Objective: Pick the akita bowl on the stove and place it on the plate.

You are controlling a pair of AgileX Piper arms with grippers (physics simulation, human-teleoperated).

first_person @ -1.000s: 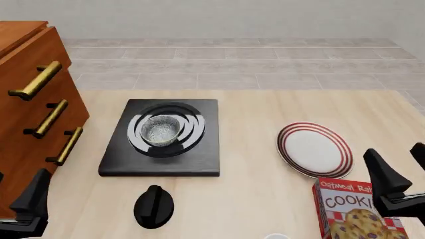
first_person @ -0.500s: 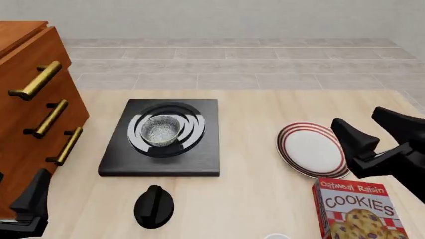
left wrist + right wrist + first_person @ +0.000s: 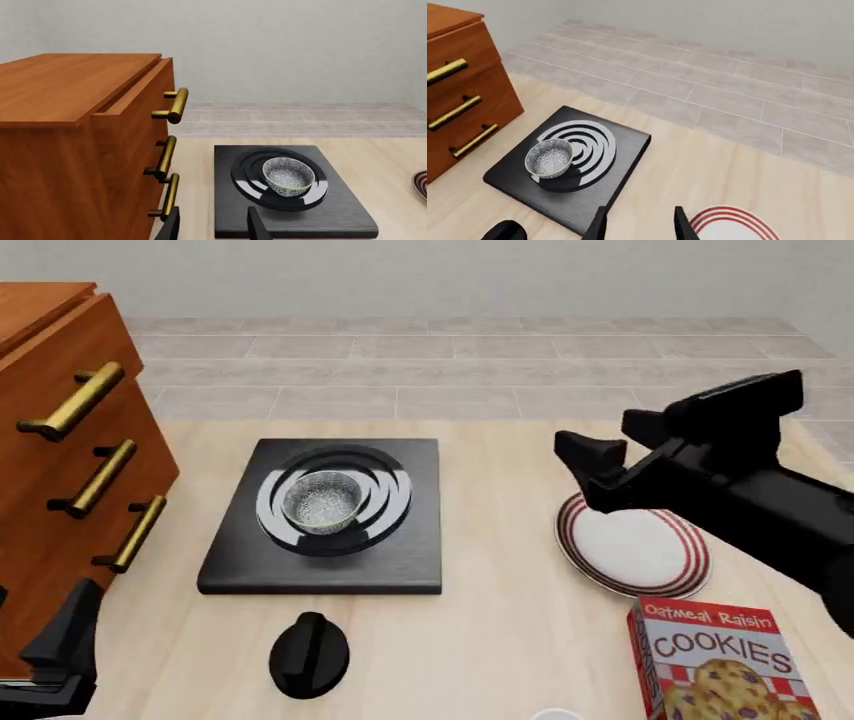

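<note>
My right gripper (image 3: 607,452) has swung up from beside the cookie box (image 3: 718,660) and now hangs over the plate (image 3: 638,548), jaws spread and empty. The akita bowl (image 3: 323,502) sits ahead on the stove (image 3: 407,540), left of my jaws, so the reach has only begun.

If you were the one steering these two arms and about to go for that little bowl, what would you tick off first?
1. Akita bowl sits upright on the stove rings: ok.
2. Nothing lies inside the bowl, speckled interior visible in the left wrist view: ok.
3. Plate bare and ready to receive it: ok for the visible part; the right arm covers its far edge in the front view.
4. Right gripper open and holding nothing: ok.
5. Right gripper lined up over the bowl: not ok, it hangs above the plate side, well right of the stove.
6. Left gripper out of the way: ok, it sits low near the drawer cabinet.
</note>
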